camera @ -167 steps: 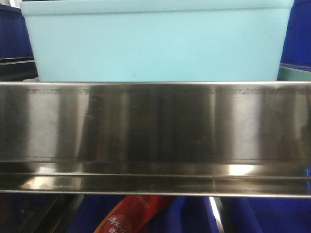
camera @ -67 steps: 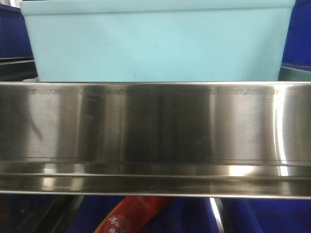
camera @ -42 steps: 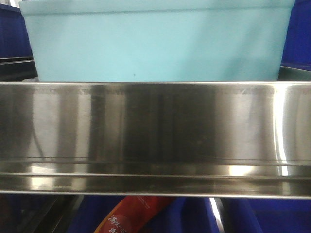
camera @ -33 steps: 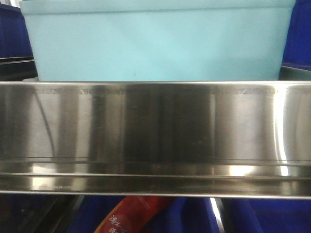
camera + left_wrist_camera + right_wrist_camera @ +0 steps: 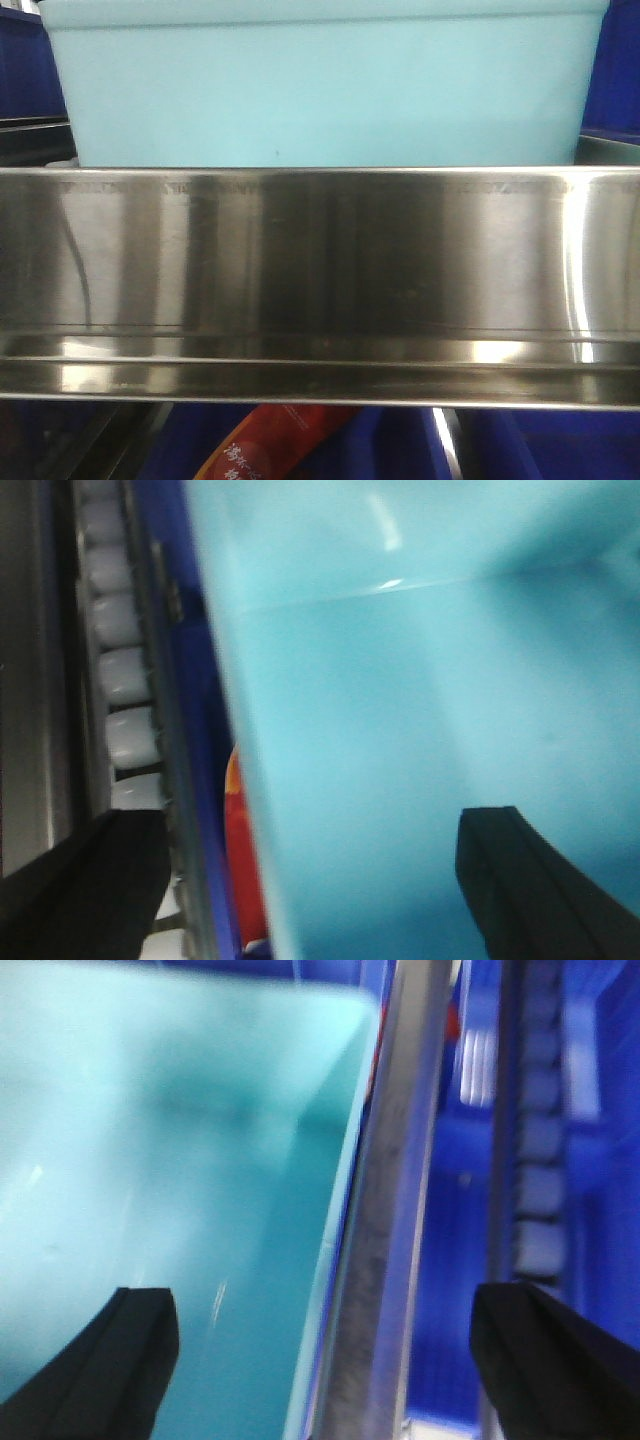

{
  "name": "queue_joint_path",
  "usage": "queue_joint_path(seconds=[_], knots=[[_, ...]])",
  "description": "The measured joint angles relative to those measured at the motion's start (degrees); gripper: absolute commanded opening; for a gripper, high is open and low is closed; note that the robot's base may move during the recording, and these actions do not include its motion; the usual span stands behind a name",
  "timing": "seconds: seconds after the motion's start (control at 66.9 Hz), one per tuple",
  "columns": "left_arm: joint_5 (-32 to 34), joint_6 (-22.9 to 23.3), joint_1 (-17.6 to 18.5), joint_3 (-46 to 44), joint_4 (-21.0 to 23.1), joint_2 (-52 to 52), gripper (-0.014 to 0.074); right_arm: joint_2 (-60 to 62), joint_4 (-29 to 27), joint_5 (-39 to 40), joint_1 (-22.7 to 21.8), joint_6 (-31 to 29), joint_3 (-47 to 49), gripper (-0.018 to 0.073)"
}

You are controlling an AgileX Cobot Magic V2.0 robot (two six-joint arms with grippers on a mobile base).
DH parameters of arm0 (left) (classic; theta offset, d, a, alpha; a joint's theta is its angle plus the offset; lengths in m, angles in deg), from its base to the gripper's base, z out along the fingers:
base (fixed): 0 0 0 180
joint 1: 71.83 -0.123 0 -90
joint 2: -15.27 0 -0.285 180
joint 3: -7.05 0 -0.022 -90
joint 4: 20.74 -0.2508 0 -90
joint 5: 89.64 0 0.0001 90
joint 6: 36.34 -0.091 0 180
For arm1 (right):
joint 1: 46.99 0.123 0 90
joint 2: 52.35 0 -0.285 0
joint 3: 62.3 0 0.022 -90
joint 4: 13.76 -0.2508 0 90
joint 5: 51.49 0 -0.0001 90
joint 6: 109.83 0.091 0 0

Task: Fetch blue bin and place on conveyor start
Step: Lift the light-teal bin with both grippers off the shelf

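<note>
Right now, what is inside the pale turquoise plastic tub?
The wrist views show only bare inner walls and floor in the pale turquoise plastic tub, blurred. From the front its wall hides the interior.

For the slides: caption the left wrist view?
Open left hand straddles a side wall of the blue bin, not yet closed.

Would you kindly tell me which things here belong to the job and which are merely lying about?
Job: blue bin; left hand; right hand; conveyor start, not in view.
Lying about: steel shelf rail; dark blue crates; red packet.
</note>
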Motion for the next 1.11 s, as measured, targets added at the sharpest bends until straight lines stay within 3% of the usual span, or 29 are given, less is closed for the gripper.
queue_joint_path(seconds=[0.284,0.374,0.464,0.628,0.688,1.107], knots=[[-0.2,0.0,-1.0,-0.1,-0.1,-4.9,0.0477,-8.0,-2.1,0.3,0.0,0.2,0.0,0.0474],[-0.8,0.0,-1.0,-0.1,-0.1,-5.9,0.043,-9.4,-2.2,0.5,0.0,0.2,0.0,0.0407],[-0.9,0.2,-1.0,-0.1,0.0,-6.3,0.0288,-10.1,-2.2,0.5,0.0,0.2,0.0,0.0257],[-1.1,0.2,-1.0,-0.6,-0.3,-6.3,-0.0111,-10.1,-2.2,0.7,0.0,-0.2,0.2,-0.0104],[-1.2,0.6,-1.2,-0.6,-0.6,-6.3,-0.0111,-10.0,-2.4,0.7,0.0,-0.4,0.3,-0.0167],[-2.9,1.0,-1.4,-0.6,-0.2,-4.7,-0.0111,-6.3,-2.9,-0.4,0.1,-0.5,0.3,-0.0153]])
